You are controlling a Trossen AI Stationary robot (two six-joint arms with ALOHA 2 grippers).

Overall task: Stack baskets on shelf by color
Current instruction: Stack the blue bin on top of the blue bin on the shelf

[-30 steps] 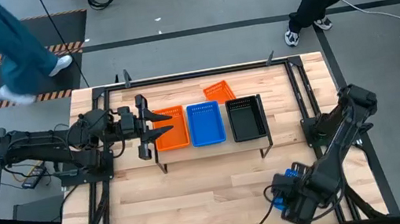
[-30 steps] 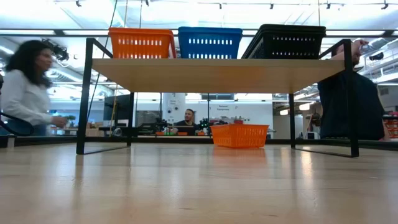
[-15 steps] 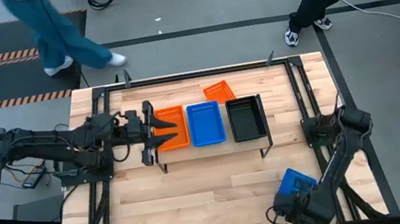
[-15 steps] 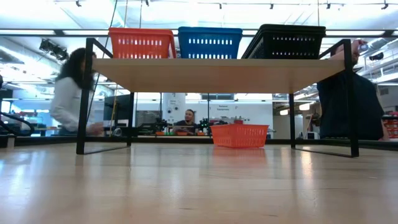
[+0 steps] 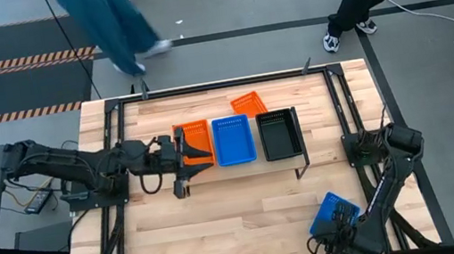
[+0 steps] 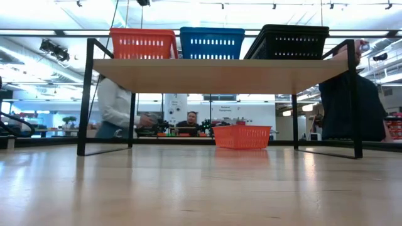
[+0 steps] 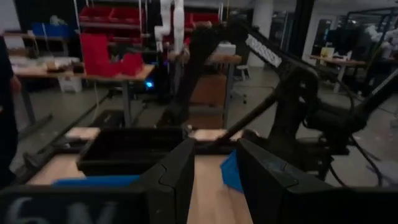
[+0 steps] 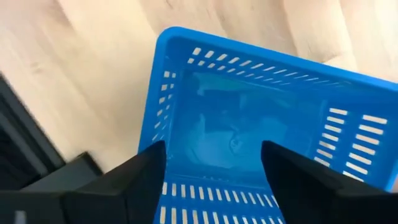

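Observation:
The shelf [image 6: 220, 75] carries an orange basket [image 5: 199, 137], a blue basket [image 5: 233, 139] and a black basket [image 5: 279, 133] side by side. A second orange basket [image 5: 248, 102] rests on the table behind the shelf. Another blue basket [image 5: 334, 210] lies flat on the table near the right near corner. My left gripper [image 5: 192, 161] hangs mostly shut over the shelf's orange basket, pointing toward the table's right. My right gripper [image 8: 214, 186] is open above the loose blue basket [image 8: 261, 124], with one finger on either side of its near wall.
The shelf's thin black legs [image 6: 85, 94] stand on the plank table. Black rails [image 5: 346, 109] run along the table's sides. Bare wood [image 5: 224, 226] lies between the shelf and the near edge. People [image 5: 117, 26] walk beyond the far edge.
My left gripper has moved a little toward the near edge. My right arm has drawn back toward the near edge, uncovering more of the blue basket on the table. A person has walked rightward past the far edge.

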